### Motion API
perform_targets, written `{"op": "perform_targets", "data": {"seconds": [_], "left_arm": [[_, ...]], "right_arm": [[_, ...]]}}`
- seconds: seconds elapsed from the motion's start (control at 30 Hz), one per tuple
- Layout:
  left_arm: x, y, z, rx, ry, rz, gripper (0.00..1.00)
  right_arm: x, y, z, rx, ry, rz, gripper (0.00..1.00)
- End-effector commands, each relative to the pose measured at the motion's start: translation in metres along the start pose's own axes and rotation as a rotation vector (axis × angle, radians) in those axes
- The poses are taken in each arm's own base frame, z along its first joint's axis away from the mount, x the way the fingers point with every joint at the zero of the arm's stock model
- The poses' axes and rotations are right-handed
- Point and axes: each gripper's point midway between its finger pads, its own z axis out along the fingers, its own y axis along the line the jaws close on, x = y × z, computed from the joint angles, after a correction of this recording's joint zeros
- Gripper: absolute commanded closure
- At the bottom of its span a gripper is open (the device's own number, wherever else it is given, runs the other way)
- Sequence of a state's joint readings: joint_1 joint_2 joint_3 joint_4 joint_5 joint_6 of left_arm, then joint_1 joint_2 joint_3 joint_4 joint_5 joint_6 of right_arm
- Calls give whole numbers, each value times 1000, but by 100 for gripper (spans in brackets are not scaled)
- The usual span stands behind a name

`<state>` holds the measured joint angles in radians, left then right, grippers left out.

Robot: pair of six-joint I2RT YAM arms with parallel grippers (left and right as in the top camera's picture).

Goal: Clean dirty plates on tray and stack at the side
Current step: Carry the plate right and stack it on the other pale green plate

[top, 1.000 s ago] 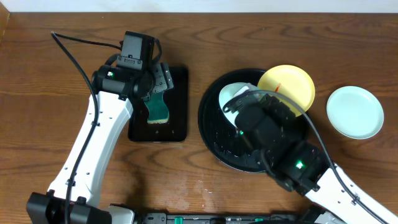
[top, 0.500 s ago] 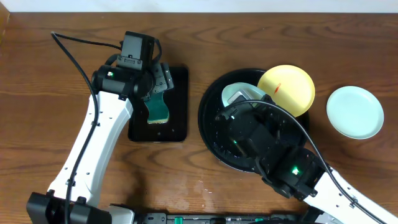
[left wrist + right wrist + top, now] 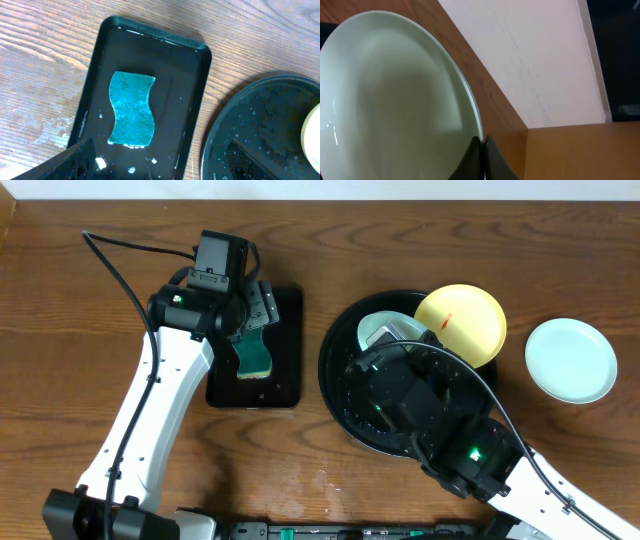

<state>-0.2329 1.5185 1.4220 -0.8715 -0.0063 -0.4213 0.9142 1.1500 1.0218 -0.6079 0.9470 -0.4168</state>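
1. Right gripper (image 3: 484, 143): fingers pinched together on the rim of item 3, seen in the right wrist view.
2. Tray (image 3: 338, 395): round, black, wet; set on the table (image 3: 60, 330) under the right arm.
3. Turquoise plate (image 3: 395, 100): held at its edge, over the far part of the tray. Whether it is lifted clear cannot be told.
4. Second turquoise plate (image 3: 570, 360): laid on the table right of the tray, apart from it.
5. Yellow plate (image 3: 460, 320): laid across the tray's far right rim; red smear (image 3: 447, 321) noted.
6. Left gripper (image 3: 161, 147): fingers spread wide, nothing held, hung above the rectangular black tray (image 3: 195, 100).
7. Sponge (image 3: 131, 110): teal, laid flat in that tray.
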Motion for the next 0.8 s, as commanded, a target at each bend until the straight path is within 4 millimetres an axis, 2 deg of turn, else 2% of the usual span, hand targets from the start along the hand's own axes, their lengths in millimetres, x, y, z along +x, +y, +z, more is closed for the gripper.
{"op": "perform_targets", "data": {"seconds": [0.0,0.23,0.33,0.37,0.4,0.43,0.47,0.5,0.57,0.6,0.67,0.7,0.77], "left_arm": [[-4,-1,-3,0,-10,2,16],[-4,-1,-3,0,-10,2,16],[-4,-1,-3,0,-10,2,16],[-4,-1,-3,0,-10,2,16],[-4,-1,-3,0,-10,2,16],[-4,-1,-3,0,-10,2,16],[-4,-1,-3,0,-10,2,16],[-4,-1,-3,0,-10,2,16],[-4,-1,-3,0,-10,2,16],[-4,-1,-3,0,-10,2,16],[-4,-1,-3,0,-10,2,16],[-4,-1,-3,0,-10,2,16],[-4,-1,-3,0,-10,2,16]], "right_arm": [[-8,-12,-7,32,-20,20,99],[-9,-12,-7,30,-22,45,99],[-13,2,-6,-46,-46,51,99],[-6,-4,-5,-8,-16,13,99],[3,-19,-2,75,31,30,99],[10,-36,2,162,70,109,99],[11,-40,5,171,68,192,99],[5,-30,8,97,38,209,99],[-5,-4,7,-48,-12,89,99],[-2,-6,8,-27,1,80,99],[7,-24,11,72,50,144,99],[6,-22,12,56,44,159,99],[-2,-1,9,-54,0,103,99]]}}
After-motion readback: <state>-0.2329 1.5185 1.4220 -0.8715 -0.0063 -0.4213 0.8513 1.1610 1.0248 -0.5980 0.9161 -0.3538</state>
